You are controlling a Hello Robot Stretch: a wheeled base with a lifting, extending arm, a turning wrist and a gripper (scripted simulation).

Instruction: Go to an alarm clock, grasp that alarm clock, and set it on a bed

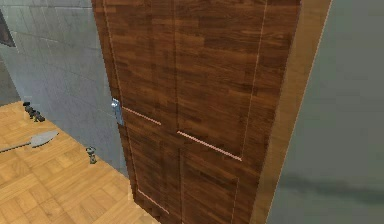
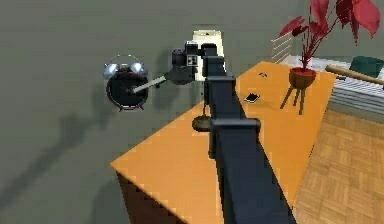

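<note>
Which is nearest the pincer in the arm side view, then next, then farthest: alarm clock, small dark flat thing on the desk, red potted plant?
1. alarm clock, at the pincer, left
2. small dark flat thing, on the desk
3. red potted plant, farther right

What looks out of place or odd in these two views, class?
The alarm clock hangs in mid-air, held at the far end of the claw, beyond the edge of the orange table. In the forward view, a flat grey tool and small dark objects lie on the wooden floor near the door.
</note>
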